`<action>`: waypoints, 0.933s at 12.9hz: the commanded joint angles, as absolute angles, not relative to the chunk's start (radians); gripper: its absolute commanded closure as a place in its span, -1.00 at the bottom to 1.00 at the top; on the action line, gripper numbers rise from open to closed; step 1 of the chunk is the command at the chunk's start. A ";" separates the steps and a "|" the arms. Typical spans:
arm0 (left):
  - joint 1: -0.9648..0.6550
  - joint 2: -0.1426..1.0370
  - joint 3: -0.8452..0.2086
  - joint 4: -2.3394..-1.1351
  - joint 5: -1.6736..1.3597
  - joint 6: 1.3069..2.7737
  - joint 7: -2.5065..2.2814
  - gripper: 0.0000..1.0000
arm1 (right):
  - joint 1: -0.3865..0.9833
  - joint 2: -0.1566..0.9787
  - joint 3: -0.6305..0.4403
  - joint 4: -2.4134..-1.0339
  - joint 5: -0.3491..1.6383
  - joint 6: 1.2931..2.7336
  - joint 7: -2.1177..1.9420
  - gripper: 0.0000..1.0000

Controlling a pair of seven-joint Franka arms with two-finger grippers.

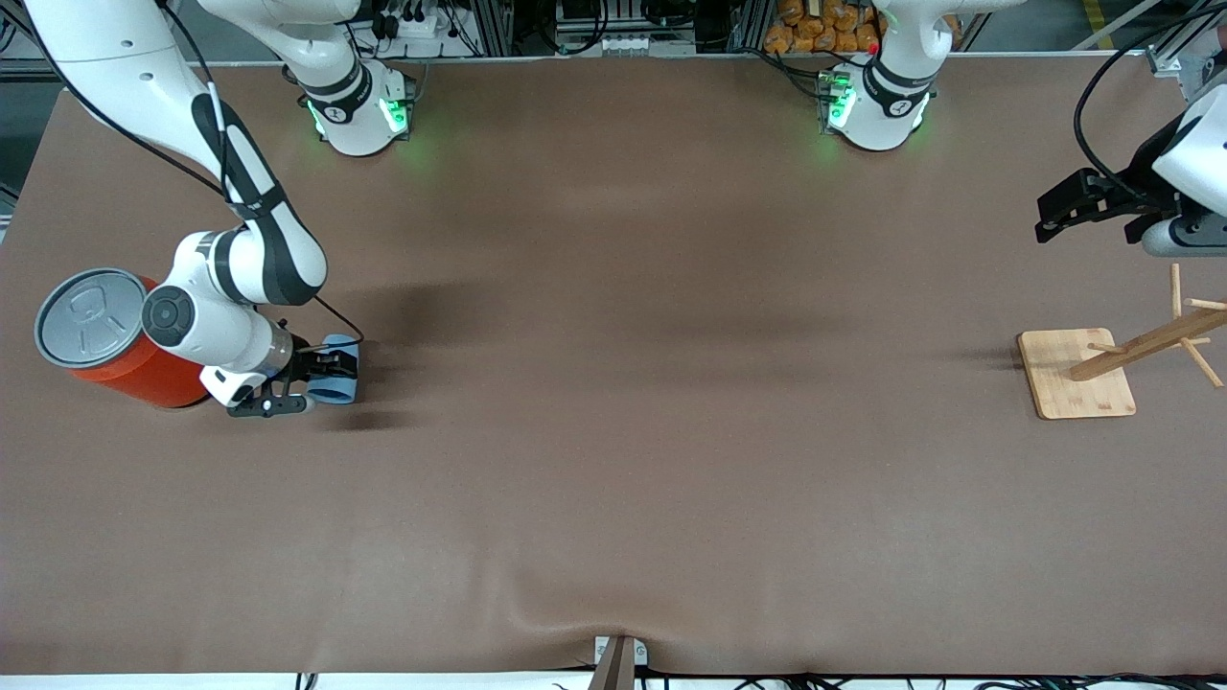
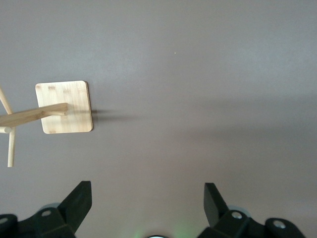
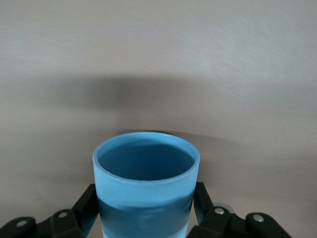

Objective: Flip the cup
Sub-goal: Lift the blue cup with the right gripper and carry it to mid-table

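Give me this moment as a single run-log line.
right gripper: shut on cup, beside orange can | left gripper: open, waiting above bare table | flip: not yet done

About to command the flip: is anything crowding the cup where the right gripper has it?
The right gripper is shut on the cup, fingers on either side. The orange can stands close beside the right wrist. Otherwise, bare table surrounds the cup. The left gripper waits open over bare table, to the side of the wooden rack.
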State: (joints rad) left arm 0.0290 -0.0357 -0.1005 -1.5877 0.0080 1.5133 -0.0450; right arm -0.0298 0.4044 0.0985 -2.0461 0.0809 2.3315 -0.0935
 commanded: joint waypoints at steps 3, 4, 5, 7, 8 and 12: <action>0.040 -0.045 -0.103 -1.583 -0.006 1.496 -0.040 -1.00 | 0.118 0.446 0.110 -1.741 0.103 2.099 -0.110 0.78; 0.040 -0.034 -0.103 -1.582 -0.006 1.505 -0.046 -1.00 | 0.168 0.446 0.110 -1.714 0.124 2.098 -0.115 0.79; 0.040 -0.016 -0.103 -1.582 -0.011 1.531 -0.049 -1.00 | 0.237 0.446 0.110 -1.675 0.139 2.098 -0.115 0.79; 0.041 0.014 -0.101 -1.582 -0.044 1.561 -0.049 -1.00 | 0.406 0.516 0.107 -1.558 0.138 2.102 -0.118 0.94; 0.041 0.032 -0.097 -1.580 -0.069 1.595 -0.049 -1.00 | 0.466 0.564 0.107 -1.490 0.130 2.103 -0.141 0.94; 0.107 0.205 -0.095 -1.589 -0.294 1.710 -0.051 -1.00 | 0.635 0.719 0.101 -1.306 0.054 2.134 -0.528 0.91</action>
